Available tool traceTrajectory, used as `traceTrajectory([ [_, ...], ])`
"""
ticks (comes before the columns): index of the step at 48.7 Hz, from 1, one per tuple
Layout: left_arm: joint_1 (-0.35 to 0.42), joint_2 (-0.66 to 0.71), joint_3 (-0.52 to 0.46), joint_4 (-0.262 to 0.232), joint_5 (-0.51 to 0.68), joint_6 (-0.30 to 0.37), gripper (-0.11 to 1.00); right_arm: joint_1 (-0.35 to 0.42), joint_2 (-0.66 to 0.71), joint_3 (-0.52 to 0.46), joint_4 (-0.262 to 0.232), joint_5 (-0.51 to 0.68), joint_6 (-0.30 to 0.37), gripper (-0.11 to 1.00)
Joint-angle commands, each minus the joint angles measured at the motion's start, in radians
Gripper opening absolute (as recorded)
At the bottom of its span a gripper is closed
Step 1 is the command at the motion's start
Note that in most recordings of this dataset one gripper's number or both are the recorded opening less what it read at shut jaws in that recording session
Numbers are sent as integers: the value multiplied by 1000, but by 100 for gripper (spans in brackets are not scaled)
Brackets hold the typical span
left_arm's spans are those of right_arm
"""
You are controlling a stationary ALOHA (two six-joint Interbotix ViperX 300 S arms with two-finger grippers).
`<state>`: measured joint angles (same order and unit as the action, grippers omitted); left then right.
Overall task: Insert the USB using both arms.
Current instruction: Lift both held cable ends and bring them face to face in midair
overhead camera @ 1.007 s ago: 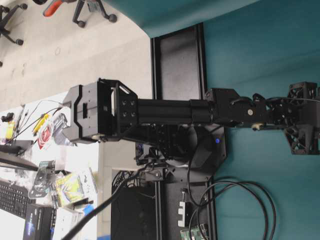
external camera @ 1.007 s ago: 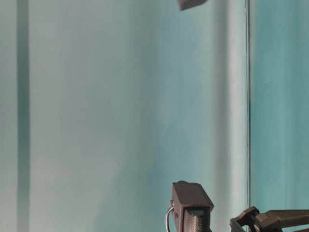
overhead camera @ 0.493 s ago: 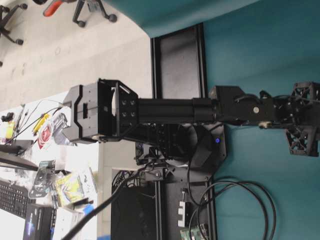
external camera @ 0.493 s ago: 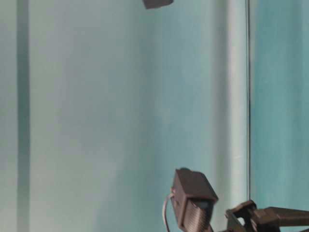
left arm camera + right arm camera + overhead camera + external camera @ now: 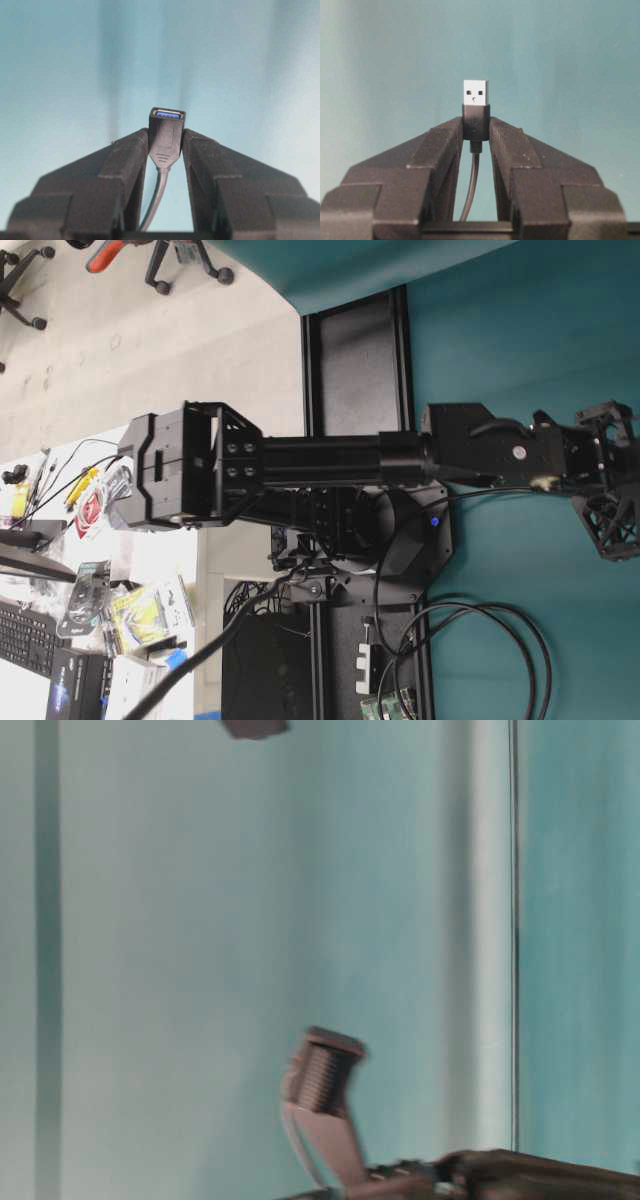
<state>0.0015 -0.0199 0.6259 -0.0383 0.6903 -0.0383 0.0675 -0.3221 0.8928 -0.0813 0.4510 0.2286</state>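
- Because each half of the connection needs its own grip, the left tool (image 5: 165,145) is clamped on the USB socket (image 5: 166,135) at mid-frame of its wrist view, fingers (image 5: 125,165) pressing both flanks of the black housing.
- With the blue-lined mouth poking out beyond the tips, the opening is free for a plug to enter, as I judge it.
- Likewise the right tool (image 5: 476,127) is clamped on the USB plug (image 5: 476,115), held by its black collar so the metal tongue stands clear above the tips.
- Both cables (image 5: 470,190) hang down between the fingers, out of the way.
- Seen from overhead, one black arm (image 5: 330,460) stretches across to the right edge over the teal surface (image 5: 520,330); that view hides its tool.
- Mating has not yet begun, I reckon; neither wrist view shows the other connector.
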Motion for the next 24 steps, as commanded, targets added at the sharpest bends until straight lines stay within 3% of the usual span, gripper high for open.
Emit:
traceTrajectory([
  [1,0,-77,-31,-6,-2,-31,30,-9,-51,-29,-5,9,-3,20],
  [4,14,-130,-29,-23,-23,-41,30,-11,-78,-34,-34,21,-3,20],
  [16,184,-314,-20,-121,20,-32,30,-15,-166,-104,-302,178,25,20],
  [21,270,-348,-69,-156,135,32,30,-14,-167,-132,-411,258,49,20],
  [24,319,-345,-126,-209,210,94,30,-14,-167,-143,-472,282,66,20],
])
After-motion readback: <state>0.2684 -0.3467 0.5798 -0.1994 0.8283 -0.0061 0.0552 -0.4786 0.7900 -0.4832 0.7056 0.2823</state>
